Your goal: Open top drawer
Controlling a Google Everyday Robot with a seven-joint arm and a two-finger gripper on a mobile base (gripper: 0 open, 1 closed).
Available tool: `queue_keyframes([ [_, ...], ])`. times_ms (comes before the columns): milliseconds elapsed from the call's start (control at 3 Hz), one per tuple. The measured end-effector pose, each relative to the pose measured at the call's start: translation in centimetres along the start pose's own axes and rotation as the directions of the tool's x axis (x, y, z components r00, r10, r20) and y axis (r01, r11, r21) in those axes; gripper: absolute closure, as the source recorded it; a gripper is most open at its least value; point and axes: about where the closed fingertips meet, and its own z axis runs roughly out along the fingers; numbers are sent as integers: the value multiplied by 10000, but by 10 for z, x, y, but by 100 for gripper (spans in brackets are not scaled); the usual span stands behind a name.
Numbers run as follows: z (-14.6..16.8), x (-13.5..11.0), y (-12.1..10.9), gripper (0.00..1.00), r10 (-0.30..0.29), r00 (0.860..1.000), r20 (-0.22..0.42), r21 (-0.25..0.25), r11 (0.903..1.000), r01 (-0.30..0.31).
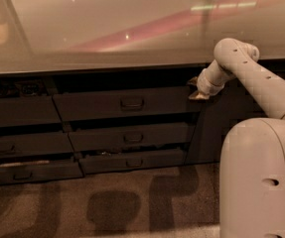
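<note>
The top drawer (97,104) is the widest dark grey front in the middle column, just under the countertop, with a small dark bail handle (131,103) at its centre. It stands out a little from the cabinet face. My gripper (195,88) is at the drawer's upper right corner, at the end of my white arm (251,78) that reaches in from the right. It is well to the right of the handle.
Two slimmer grey drawers (129,137) sit below the top one, slightly out. More drawers (18,112) stack at the left. A pale glossy countertop (107,29) overhangs them. A flat dark cabinet door (209,128) stands behind my arm. Carpeted floor (107,202) lies below.
</note>
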Motion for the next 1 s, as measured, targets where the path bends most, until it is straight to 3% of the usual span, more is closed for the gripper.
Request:
queue_keyframes([
  [1000,-3,-1,-5,100,-2,10000,14,-67,10000,2],
])
